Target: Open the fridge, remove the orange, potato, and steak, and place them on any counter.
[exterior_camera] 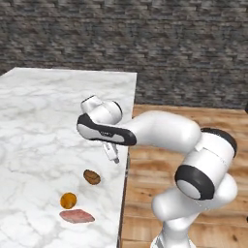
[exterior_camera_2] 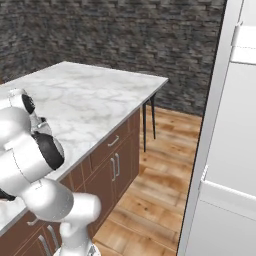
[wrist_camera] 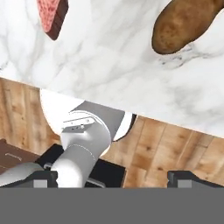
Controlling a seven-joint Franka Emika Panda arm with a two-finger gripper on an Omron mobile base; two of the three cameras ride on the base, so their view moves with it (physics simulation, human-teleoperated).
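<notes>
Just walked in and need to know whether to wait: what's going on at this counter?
The white arm hovers over the near edge of the marble counter with its gripper open and holding nothing. The potato, the orange and the steak all lie on the counter close together near that edge, each apart from the others. Judging from how they lie, the three items look delivered.

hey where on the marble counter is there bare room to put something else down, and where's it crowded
Most of the counter is bare: the whole stretch from the far edge by the stone wall down to the arm. It is crowded only near the right edge at the near end, where the potato, orange and steak lie close together below the open gripper.
</notes>
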